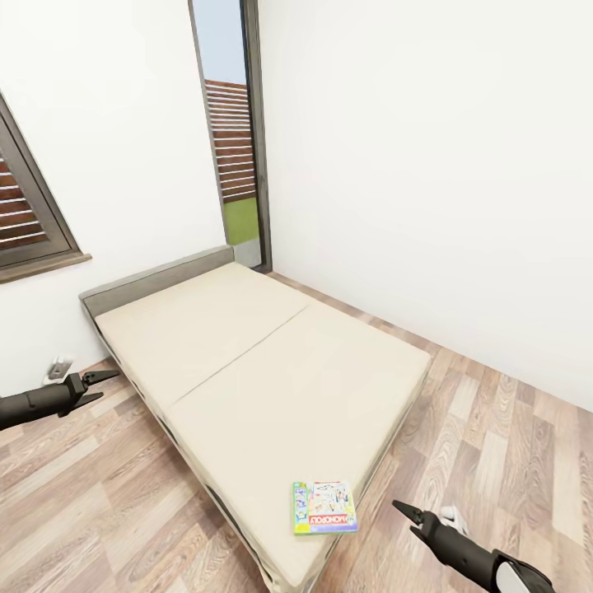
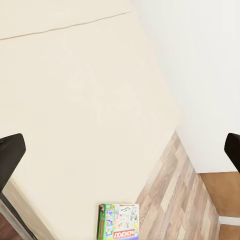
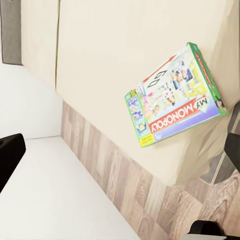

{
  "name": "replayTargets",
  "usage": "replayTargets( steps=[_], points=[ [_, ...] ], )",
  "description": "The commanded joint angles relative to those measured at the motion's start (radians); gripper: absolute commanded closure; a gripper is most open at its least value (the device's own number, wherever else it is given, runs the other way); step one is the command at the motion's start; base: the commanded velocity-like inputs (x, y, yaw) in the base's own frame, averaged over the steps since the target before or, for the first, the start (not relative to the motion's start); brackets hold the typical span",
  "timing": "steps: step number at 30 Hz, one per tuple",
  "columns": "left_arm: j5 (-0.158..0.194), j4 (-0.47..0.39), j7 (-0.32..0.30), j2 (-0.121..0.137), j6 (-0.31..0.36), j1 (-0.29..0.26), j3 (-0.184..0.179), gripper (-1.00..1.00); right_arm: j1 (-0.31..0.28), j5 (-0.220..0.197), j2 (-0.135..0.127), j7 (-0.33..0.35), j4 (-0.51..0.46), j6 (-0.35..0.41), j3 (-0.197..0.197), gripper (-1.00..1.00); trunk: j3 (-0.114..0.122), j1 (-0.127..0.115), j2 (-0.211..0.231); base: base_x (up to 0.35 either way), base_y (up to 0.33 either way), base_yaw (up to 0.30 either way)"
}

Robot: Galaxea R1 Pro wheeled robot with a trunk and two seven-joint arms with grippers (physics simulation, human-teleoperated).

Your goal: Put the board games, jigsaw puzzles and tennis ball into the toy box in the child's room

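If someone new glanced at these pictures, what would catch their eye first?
Probably the colourful Monopoly box, lying flat near the foot corner of the plain beige bed. Next, the two dark grippers, left gripper and right gripper, hanging over the wooden floor on either side, jaws open and empty.

Bright even light, faint shadows (rendered), sharp, edges stretched wide
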Motion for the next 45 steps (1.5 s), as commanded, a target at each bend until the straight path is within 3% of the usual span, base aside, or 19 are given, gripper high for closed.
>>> replayTargets(
  steps=[1, 23, 35, 45],
  points=[
    [-0.001, 0.0, -0.003, 0.0, 0.004, -0.001, 0.002, -1.0, -0.001, -0.005, 0.0, 0.001, 0.0, 0.009, -0.003, -1.0, -0.002, 0.0, -0.001, 0.0, 0.0, 0.0],
    [-0.001, 0.0, -0.003, 0.0, 0.004, -0.001, 0.002, -1.0, -0.001, -0.005, 0.003, -0.007, 0.0, 0.006, 0.003, -1.0, -0.002, 0.0, -0.001, 0.0, 0.0, 0.0],
    [-0.001, 0.0, -0.003, 0.0, 0.004, -0.001, 0.002, -1.0, -0.001, -0.003, -0.005, -0.069, 0.07, 0.0, 0.003, -1.0, -0.002, 0.0, -0.001, 0.0, 0.0, 0.0],
    [0.0, 0.0, -0.046, -0.001, 0.004, -0.001, 0.001, -1.0, -0.001, 0.004, -0.012, -0.021, 0.111, -0.108, 0.008, -1.0, -0.002, 0.0, -0.001, 0.0, 0.0, 0.0]
  ],
)
